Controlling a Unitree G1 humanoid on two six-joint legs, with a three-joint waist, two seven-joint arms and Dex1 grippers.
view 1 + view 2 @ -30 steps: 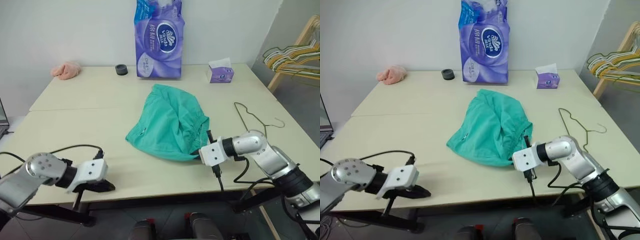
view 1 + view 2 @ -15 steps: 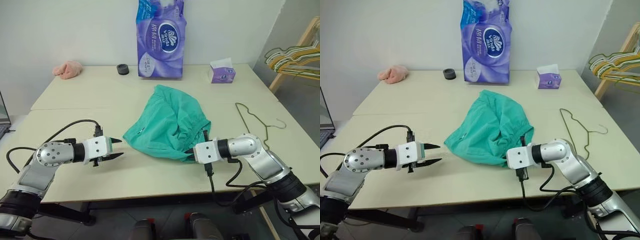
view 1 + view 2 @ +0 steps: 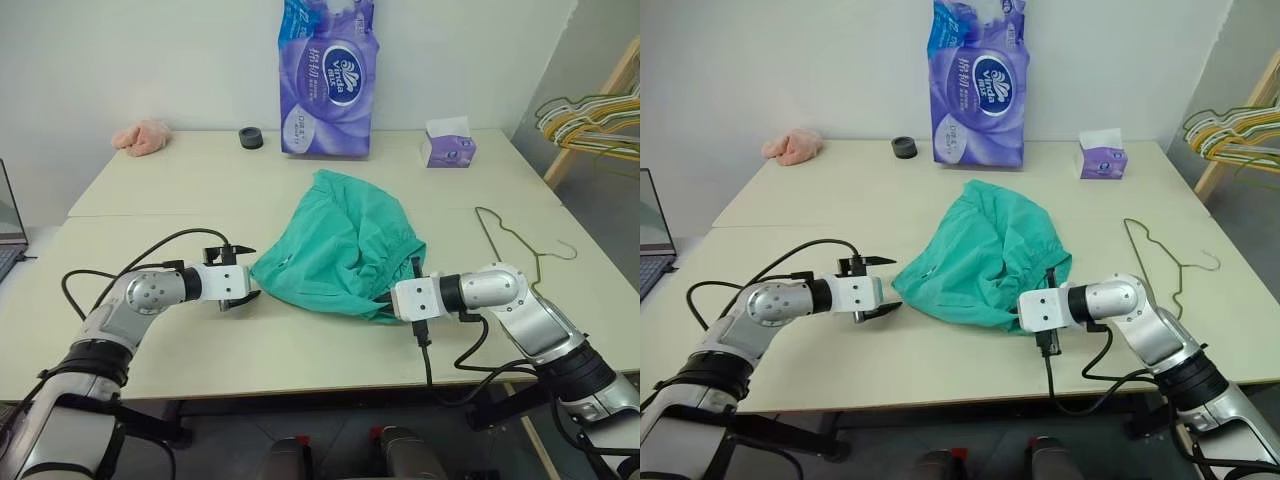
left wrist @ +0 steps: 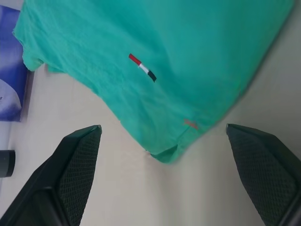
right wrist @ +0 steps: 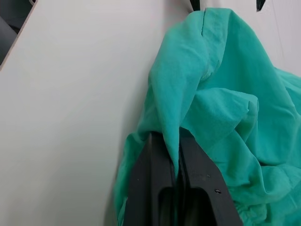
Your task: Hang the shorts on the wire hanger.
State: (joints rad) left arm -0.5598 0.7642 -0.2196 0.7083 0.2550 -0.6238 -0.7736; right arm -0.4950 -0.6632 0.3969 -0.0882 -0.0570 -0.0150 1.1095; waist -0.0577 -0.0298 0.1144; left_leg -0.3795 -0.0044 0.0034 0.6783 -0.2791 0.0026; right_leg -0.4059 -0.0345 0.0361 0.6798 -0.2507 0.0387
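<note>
Shorts are lying crumpled near the middle of the surface, stretching from a near corner by the left arm toward a far end that is pointing at the back wall. Nearest the robot, the right hand is pinching a fold of the near right edge of the shorts between tightly closed fingers; the right wrist view is showing the teal cloth rising out of the closed grip. On the other side, the left hand is hovering with its fingers spread wide, aimed at the near left corner of the shorts, which is sitting just beyond and between the fingertips in the left wrist view. That corner is the relation that counts: it is lying straight ahead of the left hand, so closing there looks like the step in hand, giving both arms a hold across the width.

The hanger is lying flat on the surface to the right of the shorts, apart from them, its hook toward the right edge; the right arm is nearer to it.

Farther back, a tissue box is standing with paper poking from its top, beside a tall purple pack.
</note>
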